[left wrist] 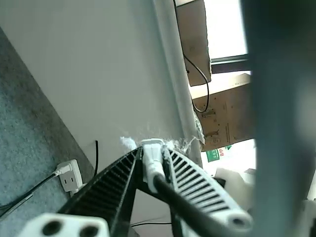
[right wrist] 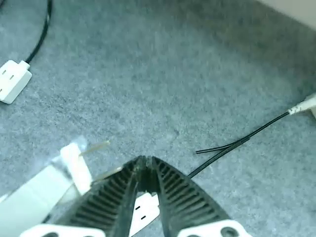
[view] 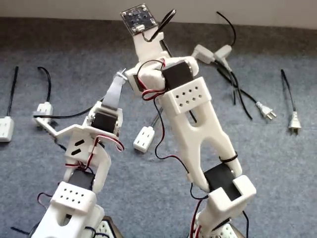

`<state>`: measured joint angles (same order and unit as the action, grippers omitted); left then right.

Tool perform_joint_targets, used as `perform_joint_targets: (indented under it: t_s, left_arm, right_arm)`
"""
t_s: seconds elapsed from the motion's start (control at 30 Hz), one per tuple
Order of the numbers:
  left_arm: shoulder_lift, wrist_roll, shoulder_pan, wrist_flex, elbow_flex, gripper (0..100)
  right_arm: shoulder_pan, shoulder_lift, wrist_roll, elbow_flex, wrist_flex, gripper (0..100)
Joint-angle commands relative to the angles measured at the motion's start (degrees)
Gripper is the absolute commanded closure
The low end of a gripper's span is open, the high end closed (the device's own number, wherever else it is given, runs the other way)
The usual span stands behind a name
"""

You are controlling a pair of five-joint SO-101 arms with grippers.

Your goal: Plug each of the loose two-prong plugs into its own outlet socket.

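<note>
My left gripper (left wrist: 153, 146) is shut on a white two-prong plug (left wrist: 154, 160) with a black cord, held up off the carpet. In the high view that gripper (view: 120, 77) stands raised near the middle, beside the right arm's wrist. The right wrist view looks down on the same plug (right wrist: 74, 160), its prongs bare. My right gripper (right wrist: 143, 161) is shut with nothing seen between its fingers, well above a white outlet socket (right wrist: 143, 211). That socket (view: 143, 139) lies on the carpet between the two arms.
More white sockets lie at the left edge (view: 6, 128), left of the arms (view: 43, 110) and at the back (view: 204, 53). Two loose plugs (view: 269, 113) (view: 294, 123) with black cords rest at the right. Grey carpet covers the table.
</note>
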<state>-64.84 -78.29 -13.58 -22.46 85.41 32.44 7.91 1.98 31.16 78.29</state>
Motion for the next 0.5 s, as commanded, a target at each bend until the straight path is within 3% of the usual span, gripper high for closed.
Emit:
perform_joint_targets:
  t_s: [0.0, 0.17, 0.47]
  left_arm:
    - [-0.3, 3.9, -6.1, 0.1, 0.0, 99]
    - [-0.2, 5.3, -7.3, 0.1, 0.0, 99]
    - [0.2, 5.2, -2.2, 0.1, -0.6, 99]
  right_arm:
    - [-0.7, -0.3, 0.4, 3.9, -2.7, 99.1]
    - [-0.7, -0.4, 0.4, 3.9, -2.2, 99.1]
    - [-2.2, -0.8, 0.4, 5.3, 1.8, 99.1]
